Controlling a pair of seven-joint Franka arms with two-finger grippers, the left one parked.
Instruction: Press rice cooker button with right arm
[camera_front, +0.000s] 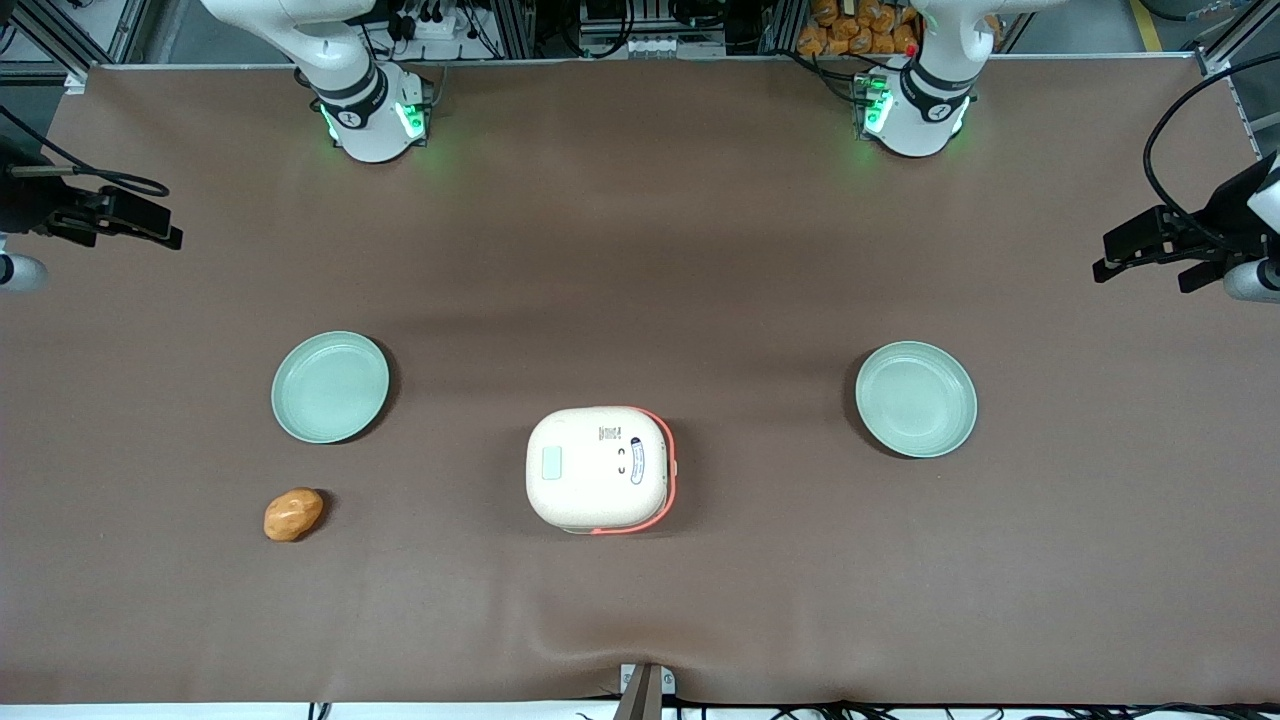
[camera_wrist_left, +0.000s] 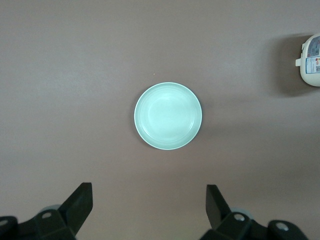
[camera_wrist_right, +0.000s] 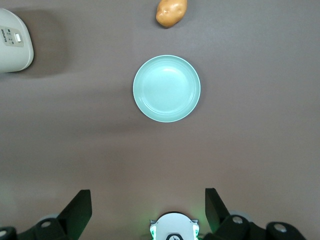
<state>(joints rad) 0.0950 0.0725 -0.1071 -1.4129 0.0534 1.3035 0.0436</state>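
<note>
The cream-white rice cooker (camera_front: 600, 470) with its orange-pink trim stands lid shut at the middle of the table, near the front camera. Its small pale-green button (camera_front: 551, 463) sits on the lid, on the side toward the working arm's end. The cooker also shows in the right wrist view (camera_wrist_right: 12, 42), with the button (camera_wrist_right: 17, 37) on it, and partly in the left wrist view (camera_wrist_left: 312, 60). My right gripper (camera_wrist_right: 147, 191) is open and empty, held high over the table at the working arm's end (camera_front: 150, 222), well away from the cooker.
A pale-green plate (camera_front: 330, 387) lies under my gripper's view (camera_wrist_right: 166, 88). A brown potato (camera_front: 293, 514) lies nearer the front camera than that plate (camera_wrist_right: 171, 12). A second green plate (camera_front: 915, 398) lies toward the parked arm's end (camera_wrist_left: 168, 116).
</note>
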